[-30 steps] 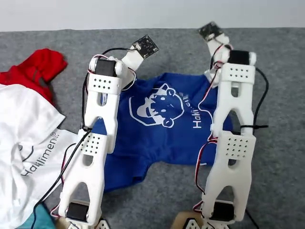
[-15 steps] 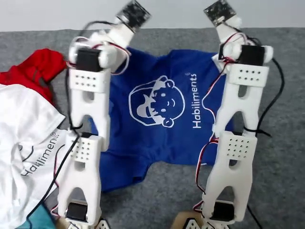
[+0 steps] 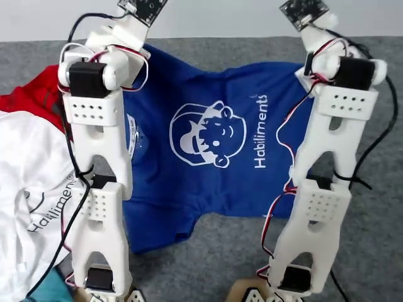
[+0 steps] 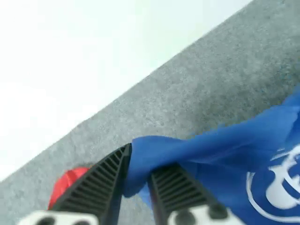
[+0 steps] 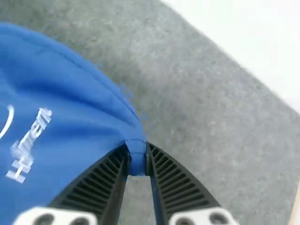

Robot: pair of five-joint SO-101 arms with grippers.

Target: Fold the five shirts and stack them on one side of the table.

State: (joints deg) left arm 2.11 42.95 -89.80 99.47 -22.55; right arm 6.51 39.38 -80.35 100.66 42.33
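grey table (image 5: 211, 117); shirt (image 5: 61, 108) pinched in right tool (image 5: 136, 157)

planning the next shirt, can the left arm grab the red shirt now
Probably not yet: the left gripper is shut on the blue shirt, though the red shirt lies close beside it.

Both arms at full stretch, side by side, well apart. L arm (image 3: 94, 126) runs up the left of the high view, R arm (image 3: 334, 126) up the right, wrists at the far end, cams tipped up. L pincer (image 4: 140, 164): jaws nipped on a fold of the blue shirt (image 4: 225, 154). R pincer (image 5: 136, 157): jaws tight on a shirt edge, cloth bunched btwn the ribbed pads (image 5: 103, 183).
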